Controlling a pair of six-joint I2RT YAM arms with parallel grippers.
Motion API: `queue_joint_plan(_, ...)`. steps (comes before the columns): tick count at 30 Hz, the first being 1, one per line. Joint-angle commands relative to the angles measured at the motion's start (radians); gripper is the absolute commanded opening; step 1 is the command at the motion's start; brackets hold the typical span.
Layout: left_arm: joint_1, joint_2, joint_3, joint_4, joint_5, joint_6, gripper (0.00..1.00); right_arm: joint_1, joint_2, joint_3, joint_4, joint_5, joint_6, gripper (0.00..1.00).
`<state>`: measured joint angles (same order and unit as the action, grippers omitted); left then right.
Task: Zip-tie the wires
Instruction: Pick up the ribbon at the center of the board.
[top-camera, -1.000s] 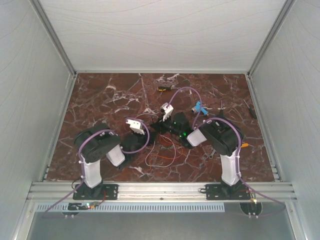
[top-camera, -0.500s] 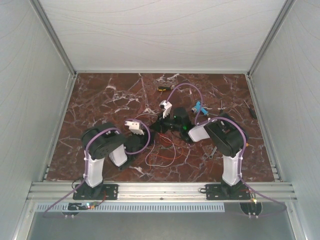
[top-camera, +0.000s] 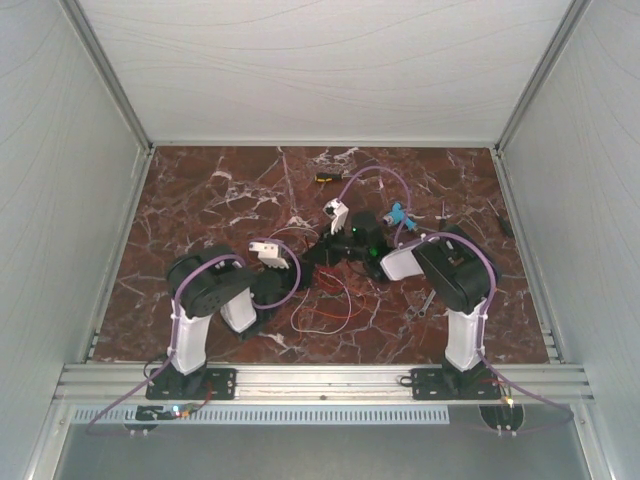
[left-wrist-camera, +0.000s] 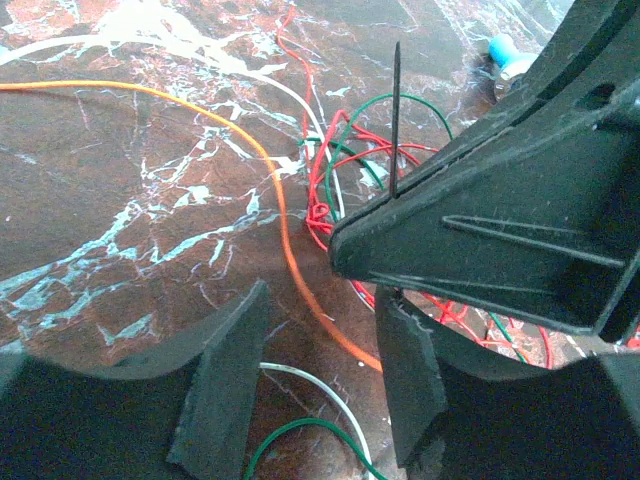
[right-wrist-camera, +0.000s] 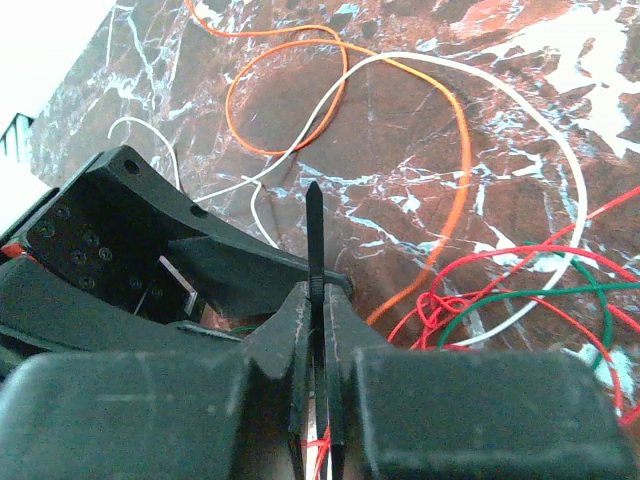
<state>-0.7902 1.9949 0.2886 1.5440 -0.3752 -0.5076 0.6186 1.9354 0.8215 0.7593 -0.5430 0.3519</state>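
Observation:
The wires (top-camera: 326, 312) lie in loose loops on the marble table: orange (left-wrist-camera: 268, 170), red (left-wrist-camera: 330, 180), white (right-wrist-camera: 520, 110) and green (left-wrist-camera: 425, 105) strands. My right gripper (right-wrist-camera: 318, 296) is shut on the zip tie (right-wrist-camera: 314, 235), a thin black strip standing up out of its fingers; its tip also shows as the zip tie (left-wrist-camera: 395, 110) in the left wrist view. My left gripper (left-wrist-camera: 322, 305) is open just left of the right gripper's black fingers (left-wrist-camera: 480, 240), low over white and green strands. In the top view the grippers meet near the table's middle (top-camera: 322, 252).
A small black-and-yellow tool (top-camera: 325, 178) lies at the far middle of the table. A blue object (top-camera: 400, 213) sits beside the right arm, a metal tool (top-camera: 424, 310) by its base, and a dark stick (top-camera: 503, 222) at the right edge. Enclosure walls ring the table.
The right gripper has shifted slightly with the zip tie. The left arm has drawn in toward it, and its jaws widened a little.

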Motion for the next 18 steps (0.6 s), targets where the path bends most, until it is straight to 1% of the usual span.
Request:
queue_joint_plan(1,-0.004,0.003,0.010,0.286,0.033,-0.033,0.51,-0.030,-0.050,0.015,0.013,-0.038,0.102,0.00)
queue_joint_plan(4,-0.003,-0.023,0.010,0.286,0.101,0.000,0.51,-0.047,-0.074,0.014,0.026,-0.090,0.172,0.00)
queue_joint_plan(7,-0.003,-0.038,0.021,0.286,0.094,0.001,0.48,-0.050,-0.096,0.030,-0.010,-0.096,0.199,0.00)
queue_joint_plan(13,-0.004,-0.033,0.033,0.286,0.080,-0.022,0.46,-0.054,-0.114,0.040,-0.064,-0.092,0.158,0.00)
queue_joint_plan(15,-0.004,-0.048,0.026,0.286,0.063,-0.019,0.48,-0.056,-0.111,0.042,-0.092,-0.095,0.132,0.00)
queue_joint_plan(16,-0.004,-0.059,0.020,0.286,0.056,-0.012,0.54,-0.057,-0.108,0.040,-0.100,-0.096,0.115,0.00)
queue_joint_plan(18,-0.004,-0.080,0.011,0.286,0.048,0.009,0.57,-0.057,-0.099,0.030,-0.103,-0.103,0.084,0.00)
